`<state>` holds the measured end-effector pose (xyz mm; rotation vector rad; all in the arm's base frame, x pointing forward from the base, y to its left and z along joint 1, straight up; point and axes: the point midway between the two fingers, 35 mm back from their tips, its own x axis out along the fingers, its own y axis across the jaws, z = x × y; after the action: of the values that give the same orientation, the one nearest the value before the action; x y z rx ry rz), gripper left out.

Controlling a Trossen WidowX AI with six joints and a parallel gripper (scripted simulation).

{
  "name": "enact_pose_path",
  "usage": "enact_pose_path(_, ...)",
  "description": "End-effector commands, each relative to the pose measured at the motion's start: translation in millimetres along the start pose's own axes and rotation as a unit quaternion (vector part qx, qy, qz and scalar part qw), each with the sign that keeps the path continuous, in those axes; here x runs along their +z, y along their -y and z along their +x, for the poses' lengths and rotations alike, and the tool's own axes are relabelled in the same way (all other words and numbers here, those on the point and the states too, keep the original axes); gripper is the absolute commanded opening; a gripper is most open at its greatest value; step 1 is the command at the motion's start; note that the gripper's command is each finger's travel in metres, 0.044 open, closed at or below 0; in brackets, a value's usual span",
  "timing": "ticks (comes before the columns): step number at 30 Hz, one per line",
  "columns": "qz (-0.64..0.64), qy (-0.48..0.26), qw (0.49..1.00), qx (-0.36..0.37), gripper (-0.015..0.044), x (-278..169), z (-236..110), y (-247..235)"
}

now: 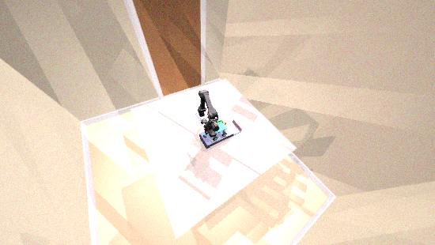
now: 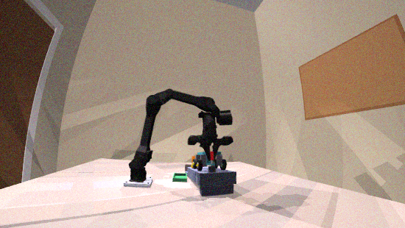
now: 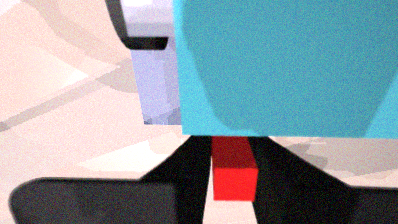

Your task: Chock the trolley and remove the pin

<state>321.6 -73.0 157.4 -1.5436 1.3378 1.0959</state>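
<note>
Trolley (image 2: 210, 159) on top of ramp (image 2: 213, 182), ramp on table (image 2: 92, 198) to the right of arm base (image 2: 138, 181) in exterior view, tray (image 2: 180, 177) on table between base and ramp, just beside ramp's left side. Chock (image 2: 194, 160) at trolley's left end in that view, too small to tell whether touching a wheel. Gripper (image 3: 231, 167) directly above trolley, closed on stop pin (image 3: 234, 172); in wrist view, pin just below trolley body (image 3: 285, 65), one finger (image 3: 187, 170) touching each side of it.
</note>
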Motion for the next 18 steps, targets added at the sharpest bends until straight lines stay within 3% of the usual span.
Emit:
enact_pose_path(1, 0.000, 0.000, 1.000, -0.001, 0.0000, -0.3, -1.1, 0.4)
enact_pose_path(18, -0.003, 0.001, 1.000, 0.002, 0.0000, -1.5, -12.5, -2.3)
